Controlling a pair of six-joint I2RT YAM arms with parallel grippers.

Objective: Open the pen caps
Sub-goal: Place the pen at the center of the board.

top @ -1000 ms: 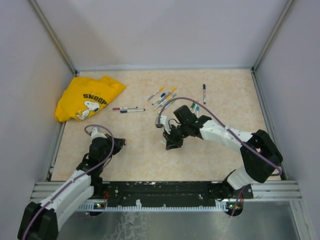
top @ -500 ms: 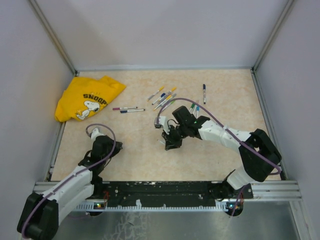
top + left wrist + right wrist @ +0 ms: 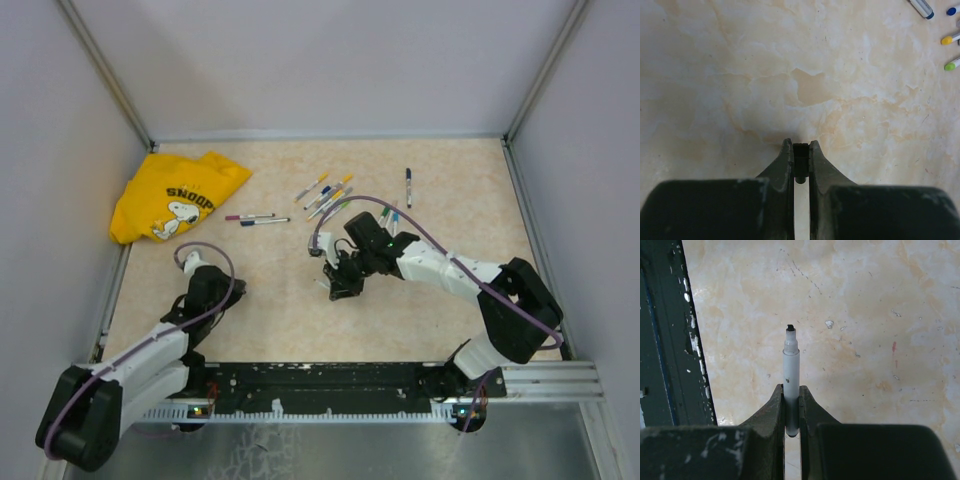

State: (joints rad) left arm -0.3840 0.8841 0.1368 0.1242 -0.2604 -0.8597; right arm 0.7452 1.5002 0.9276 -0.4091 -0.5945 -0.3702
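Observation:
My left gripper (image 3: 800,145) is shut on a small black pen cap (image 3: 800,161), held low over bare tabletop; from above it sits at the left front (image 3: 233,290). Shut on a grey-white pen barrel (image 3: 791,371), my right gripper (image 3: 792,388) holds it with the bare black tip (image 3: 789,328) pointing away; from above it hangs near the table's middle (image 3: 341,289). More capped pens lie in a cluster (image 3: 328,194), as a pair (image 3: 257,218) and singly (image 3: 408,186). Blue (image 3: 951,10), yellow (image 3: 945,40) and green (image 3: 950,65) pen caps show in the left wrist view.
A crumpled yellow Snoopy shirt (image 3: 178,197) lies at the back left corner. Grey walls with metal posts enclose the table on three sides. A dark metal rail (image 3: 670,340) runs along the left of the right wrist view.
My left arm has moved down slightly with the black cap still in its jaws. The right arm and its pen barrel have barely moved.

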